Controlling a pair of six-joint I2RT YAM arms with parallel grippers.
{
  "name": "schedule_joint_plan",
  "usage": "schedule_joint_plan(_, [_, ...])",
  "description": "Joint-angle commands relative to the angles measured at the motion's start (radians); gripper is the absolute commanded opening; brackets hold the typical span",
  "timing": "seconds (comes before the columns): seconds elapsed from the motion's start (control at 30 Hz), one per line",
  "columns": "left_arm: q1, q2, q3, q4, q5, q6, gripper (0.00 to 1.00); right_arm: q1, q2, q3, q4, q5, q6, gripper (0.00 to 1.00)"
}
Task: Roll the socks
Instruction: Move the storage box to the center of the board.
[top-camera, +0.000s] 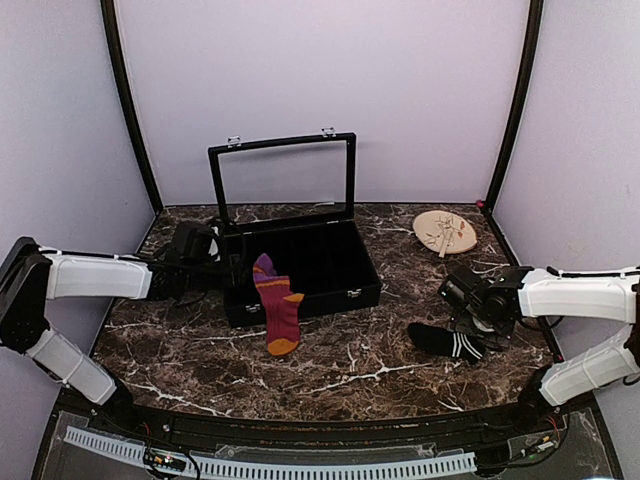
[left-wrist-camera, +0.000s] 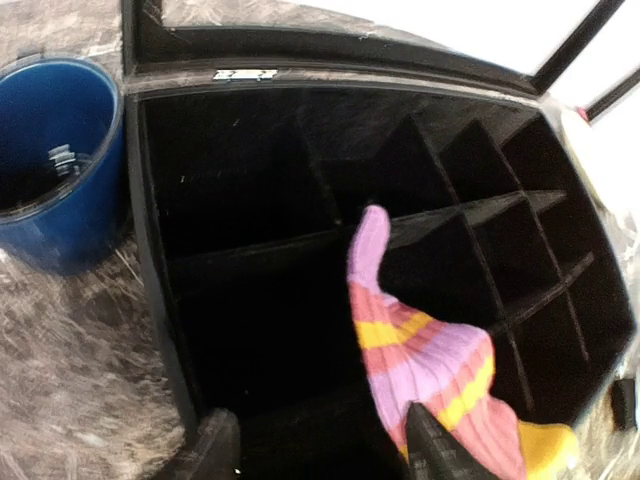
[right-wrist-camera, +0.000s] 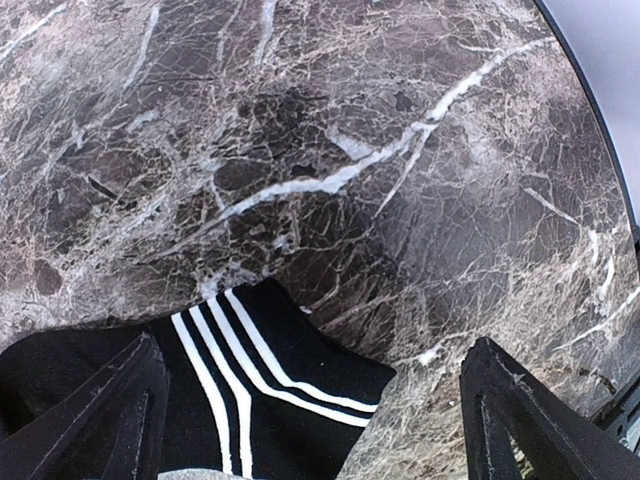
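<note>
The maroon-red sock (top-camera: 278, 305), banded purple with an orange toe, hangs over the front wall of the open black case (top-camera: 340, 298), its cuff inside. In the left wrist view this sock (left-wrist-camera: 430, 350) lies against my right finger (left-wrist-camera: 440, 452), outside the gap. My left gripper (top-camera: 225, 268) (left-wrist-camera: 325, 450) is open over the case's left end. The black sock with white stripes (top-camera: 447, 342) (right-wrist-camera: 270, 385) lies on the marble at the right. My right gripper (top-camera: 468, 328) (right-wrist-camera: 315, 430) hovers over it, wide open, with the sock's striped end between the fingers but not pinched.
A dark blue cup (left-wrist-camera: 60, 160) stands just left of the case. The case's glass lid (top-camera: 283, 180) stands upright at the back, and dividers (left-wrist-camera: 470, 210) split its inside. A round wooden plate (top-camera: 445, 232) lies at the back right. Purple walls close in the table.
</note>
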Motion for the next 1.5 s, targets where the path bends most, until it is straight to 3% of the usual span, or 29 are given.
schedule_joint_plan(0.0, [0.009, -0.105, 0.046, -0.127, 0.005, -0.003, 0.7, 0.009, 0.01, 0.019, 0.014, 0.001, -0.012, 0.95])
schedule_joint_plan(0.43, [0.009, -0.117, 0.094, -0.337, -0.056, 0.04, 0.84, 0.009, -0.022, 0.027, 0.003, 0.002, -0.016, 0.95])
schedule_joint_plan(0.63, [0.009, -0.034, 0.109, -0.355, -0.072, 0.04, 0.82, 0.011, -0.021, 0.036, 0.006, 0.0, -0.021, 0.95])
schedule_joint_plan(0.7, [0.009, -0.013, 0.113, -0.339, -0.077, 0.041, 0.73, 0.011, -0.023, 0.038, 0.006, 0.001, -0.021, 0.95])
schedule_joint_plan(0.83, [0.011, 0.046, 0.142, -0.331, -0.103, 0.049, 0.45, 0.011, -0.029, 0.038, 0.005, 0.002, -0.022, 0.95])
schedule_joint_plan(1.13, [0.014, 0.139, 0.215, -0.326, -0.128, 0.068, 0.27, 0.011, -0.024, 0.034, 0.013, 0.001, -0.023, 0.96])
schedule_joint_plan(1.33, [0.017, 0.163, 0.232, -0.323, -0.132, 0.08, 0.01, 0.011, -0.017, 0.032, 0.024, 0.001, -0.029, 0.96])
schedule_joint_plan(1.47, [0.019, 0.177, 0.244, -0.318, -0.133, 0.085, 0.0, 0.011, -0.007, 0.032, 0.032, -0.001, -0.032, 0.96])
